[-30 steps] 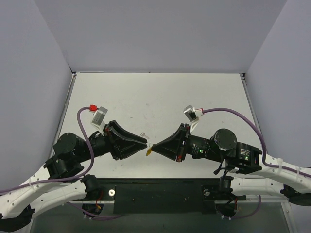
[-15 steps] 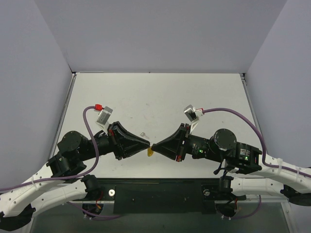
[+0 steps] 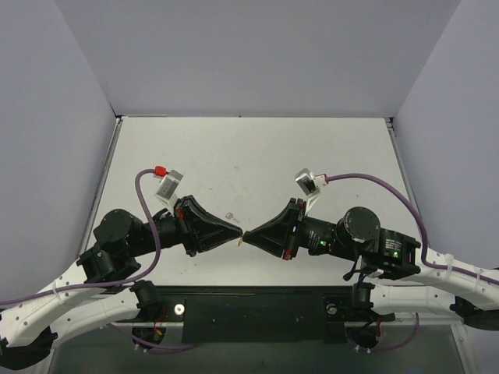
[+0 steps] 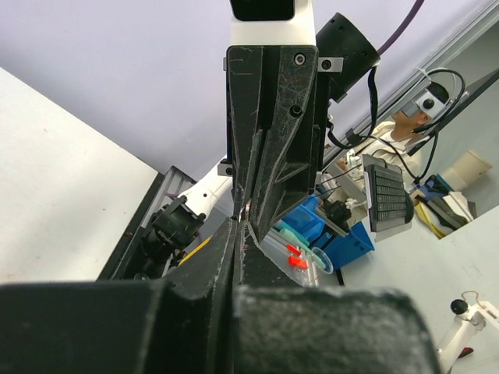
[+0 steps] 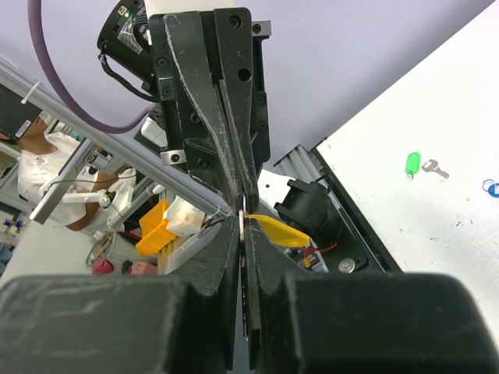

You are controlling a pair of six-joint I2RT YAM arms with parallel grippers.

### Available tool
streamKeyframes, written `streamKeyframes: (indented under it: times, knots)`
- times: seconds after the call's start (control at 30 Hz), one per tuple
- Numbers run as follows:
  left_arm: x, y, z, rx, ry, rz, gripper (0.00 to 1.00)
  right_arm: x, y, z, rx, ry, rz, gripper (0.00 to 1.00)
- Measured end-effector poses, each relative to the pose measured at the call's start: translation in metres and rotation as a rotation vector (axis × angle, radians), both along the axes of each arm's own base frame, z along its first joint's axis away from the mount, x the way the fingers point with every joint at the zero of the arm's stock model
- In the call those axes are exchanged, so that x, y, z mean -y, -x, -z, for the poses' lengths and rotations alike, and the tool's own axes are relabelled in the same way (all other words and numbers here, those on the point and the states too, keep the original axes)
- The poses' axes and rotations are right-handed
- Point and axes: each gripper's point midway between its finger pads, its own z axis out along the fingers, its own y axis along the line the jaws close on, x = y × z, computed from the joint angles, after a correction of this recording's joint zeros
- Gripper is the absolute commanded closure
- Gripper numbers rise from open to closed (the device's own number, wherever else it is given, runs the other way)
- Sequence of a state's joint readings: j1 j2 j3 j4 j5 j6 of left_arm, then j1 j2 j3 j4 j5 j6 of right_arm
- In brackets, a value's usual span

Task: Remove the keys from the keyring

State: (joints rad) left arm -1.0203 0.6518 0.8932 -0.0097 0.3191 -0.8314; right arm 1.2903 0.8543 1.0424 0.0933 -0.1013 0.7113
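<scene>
High above the table, the two grippers meet tip to tip. The left gripper has narrowed from a loose gape to a thin slit and has crept the last little way in toward its partner. Its fingertips now pinch at the ring end of the keyring, whose yellow tag juts out sideways from the junction. From above, the tag is almost hidden, where a second ago it hung plainly below the tips. The right gripper has not moved and stays clamped on a thin metal edge, most likely the key seen edge-on.

With each arm apparently gripping one half, the pair looks set for working the key off the ring. How firm the left's hold is cannot be judged.

Farther out on the table, well apart from the grippers, lie a green tag with its own silver key.
</scene>
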Motion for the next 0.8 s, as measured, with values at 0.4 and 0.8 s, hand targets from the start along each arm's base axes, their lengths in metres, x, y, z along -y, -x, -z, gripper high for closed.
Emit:
streamKeyframes:
  times: [0.4, 0.8]
  knots:
    - [0.001, 0.006, 0.006, 0.015, -0.091, 0.034, 1.0, -0.002, 0.005, 0.007, -0.016, 0.047, -0.028, 1.0]
    - [0.006, 0.025, 0.007, 0.138, -0.368, 0.219, 1.0, 0.001, 0.02, 0.013, -0.035, 0.165, -0.112, 1.0]
